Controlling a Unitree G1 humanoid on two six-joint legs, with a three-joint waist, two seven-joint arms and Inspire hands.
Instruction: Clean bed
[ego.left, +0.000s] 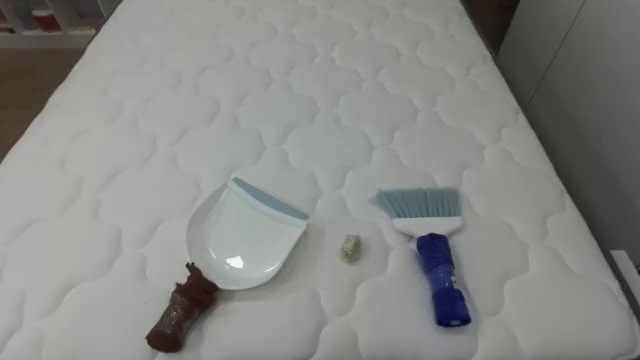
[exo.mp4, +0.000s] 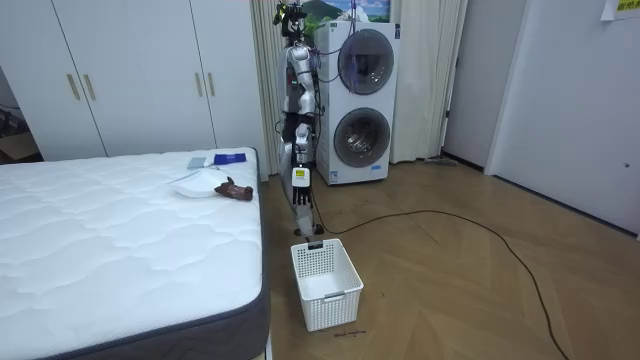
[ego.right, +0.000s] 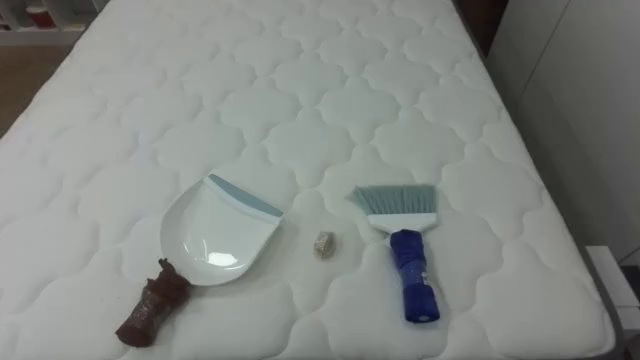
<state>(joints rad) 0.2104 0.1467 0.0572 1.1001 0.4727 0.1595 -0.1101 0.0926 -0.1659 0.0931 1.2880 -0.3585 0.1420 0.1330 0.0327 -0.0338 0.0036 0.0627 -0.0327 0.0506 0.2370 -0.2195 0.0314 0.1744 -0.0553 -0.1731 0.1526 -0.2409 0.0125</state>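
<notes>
- Evidently sweeping is not yet begun: the bed (ego.left: 300, 90) carries the dustpan (ego.left: 245, 240).
- The brush (ego.left: 435, 255) lies right of the dustpan; the next move probably calls for grasping both.
- The hands (exo.mp4: 299, 182): the one nearer the room camera open; the other, open or closed, cannot tell.
- The scrap (ego.left: 350, 248) sits just right of the dustpan.

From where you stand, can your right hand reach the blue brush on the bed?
Probably yes. The brush lies on your right near the edge of the bed, handle towards you, nothing on it; the scrap and dustpan lie apart to its left.
</notes>
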